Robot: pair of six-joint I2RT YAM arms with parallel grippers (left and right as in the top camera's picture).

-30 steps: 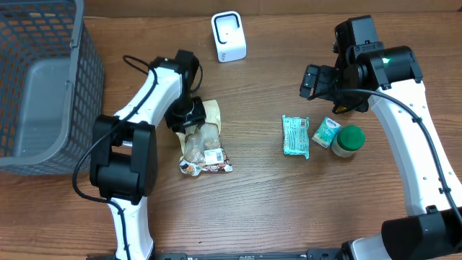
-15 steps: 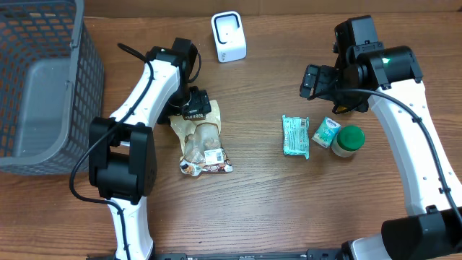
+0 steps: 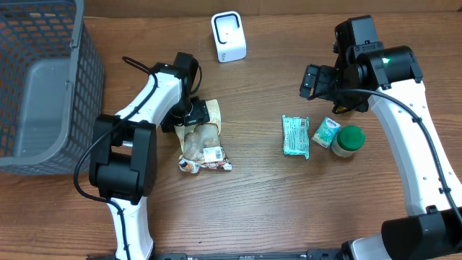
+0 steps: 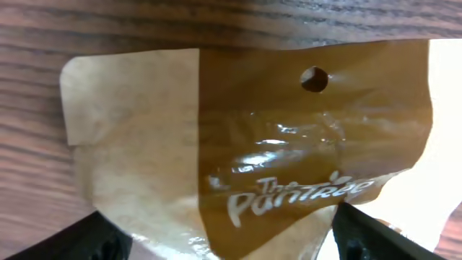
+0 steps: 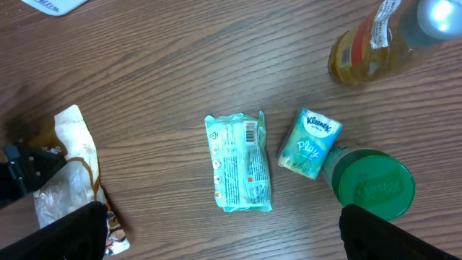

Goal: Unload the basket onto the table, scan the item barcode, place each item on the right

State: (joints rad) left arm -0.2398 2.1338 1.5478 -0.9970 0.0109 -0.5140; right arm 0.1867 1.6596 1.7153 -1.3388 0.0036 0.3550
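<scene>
Item: snack bag [image 3: 202, 137], brown, flat on tabletop [image 3: 260, 209], below scanner [image 3: 228, 36] and well apart from it. White label near bag's lower end faces up.
My left jaws: apart, either side of bag's top edge, nothing clamped.
My right jaws: wide apart, empty, hovering near green packet [image 3: 295, 136], tissue pack [image 3: 325, 133], green-lidded jar [image 3: 348, 141].
Progress: early, I judge. Bag not lifted, not shown to scanner. Remaining: grip, carry, turn barcode to scanner.
</scene>
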